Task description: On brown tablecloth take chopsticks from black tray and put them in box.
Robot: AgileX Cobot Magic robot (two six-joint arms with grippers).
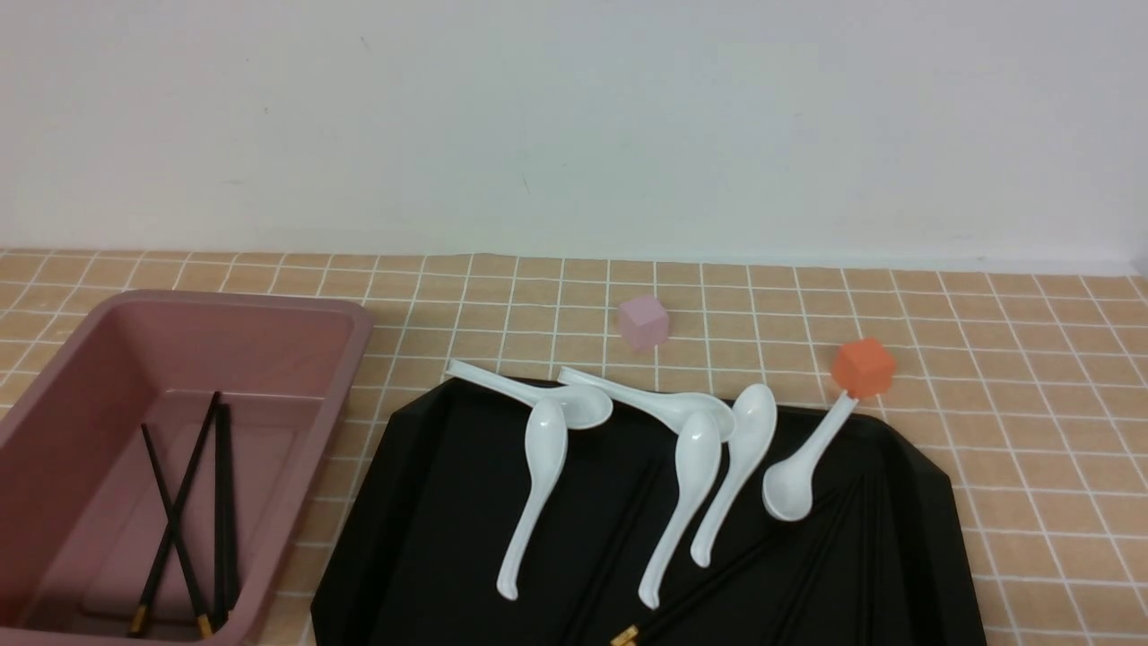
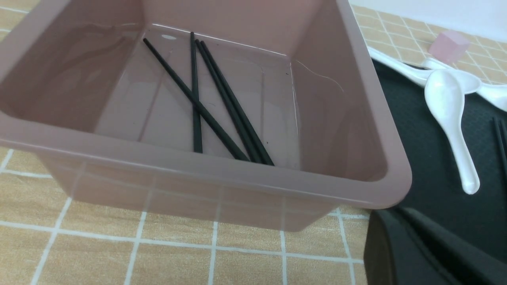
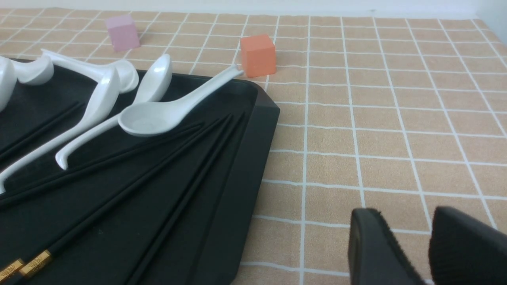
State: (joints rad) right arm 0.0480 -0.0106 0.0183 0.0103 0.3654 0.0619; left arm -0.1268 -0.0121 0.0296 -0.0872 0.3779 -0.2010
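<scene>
The pink-brown box [image 1: 357, 345] stands at the left on the brown tablecloth [image 1: 1031, 431] with several black chopsticks [image 1: 179, 511] crossed on its floor, also seen in the left wrist view [image 2: 222, 107]. The black tray [image 1: 430, 538] holds more chopsticks [image 1: 744, 561] at its right side, clearer in the right wrist view [image 3: 166, 174], gold tips towards me. My left gripper [image 2: 420, 241] is shut and empty, low by the box's near corner at the tray's edge. My right gripper [image 3: 406, 213] is open and empty over bare cloth to the right of the tray [image 3: 253, 130]. Neither gripper shows in the front view.
Several white soup spoons [image 1: 538, 484] lie across the tray's back half, some over the chopsticks. A small pink cube [image 1: 643, 322] and an orange cube [image 1: 863, 367] sit on the cloth behind the tray. A white wall closes the back.
</scene>
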